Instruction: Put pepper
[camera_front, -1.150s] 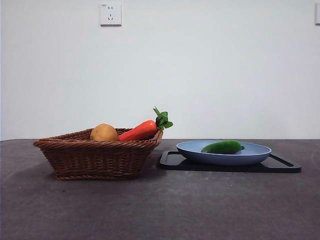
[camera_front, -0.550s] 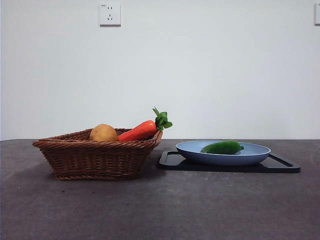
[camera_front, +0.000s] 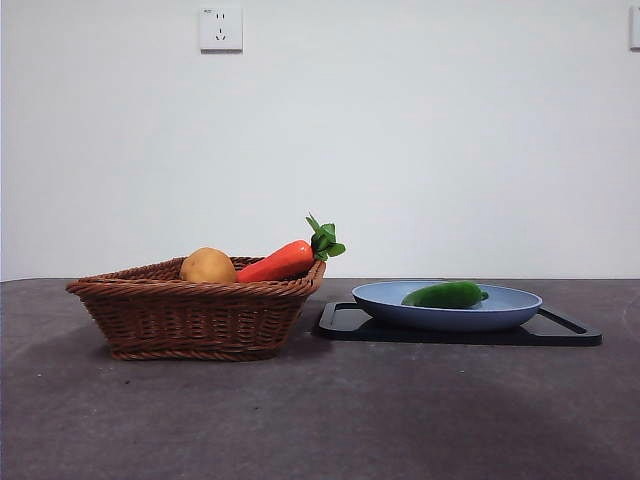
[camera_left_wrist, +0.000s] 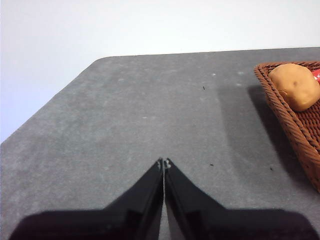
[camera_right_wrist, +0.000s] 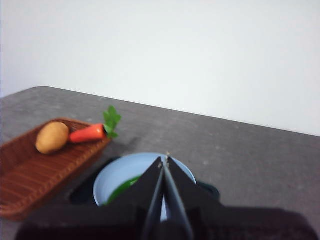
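The dark green pepper lies in a blue plate on a black tray at the right of the front view. In the right wrist view the pepper shows partly behind my right gripper, which is shut, empty and high above the plate. My left gripper is shut and empty over bare table to the left of the basket. Neither gripper shows in the front view.
A brown wicker basket stands left of the tray and holds a round potato and an orange carrot with green leaves. The dark grey table runs to a white wall with a socket.
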